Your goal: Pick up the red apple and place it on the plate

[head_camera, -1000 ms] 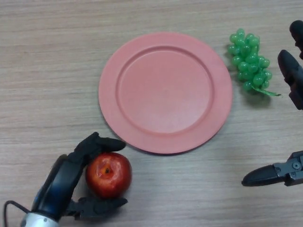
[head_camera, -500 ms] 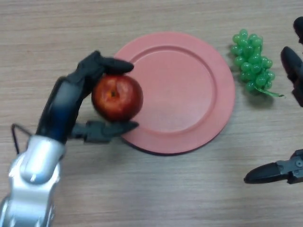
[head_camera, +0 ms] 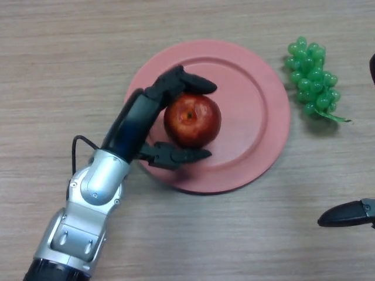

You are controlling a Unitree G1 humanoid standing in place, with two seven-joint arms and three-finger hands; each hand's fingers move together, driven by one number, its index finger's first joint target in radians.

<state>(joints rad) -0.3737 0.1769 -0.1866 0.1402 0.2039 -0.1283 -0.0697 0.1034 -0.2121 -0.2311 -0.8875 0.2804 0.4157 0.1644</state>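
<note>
Red, glossy apple (head_camera: pixel 192 120) held over the round pink plate (head_camera: pixel 258 117), gripped by the left hand (head_camera: pixel 146 117).

The black fingers and thumb curl round the apple's smooth skin from above and below. Knobbly green grapes (head_camera: pixel 310 82) lie just right of the plate's raised rim on the wood-grain table (head_camera: pixel 53 64). The right hand (head_camera: pixel 345 214) shows at the right edge; it is wide open.

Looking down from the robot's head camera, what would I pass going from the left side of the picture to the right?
Left hand curled round the red apple over the pink plate → green grapes → right hand, at the right edge, low in the view.
</note>
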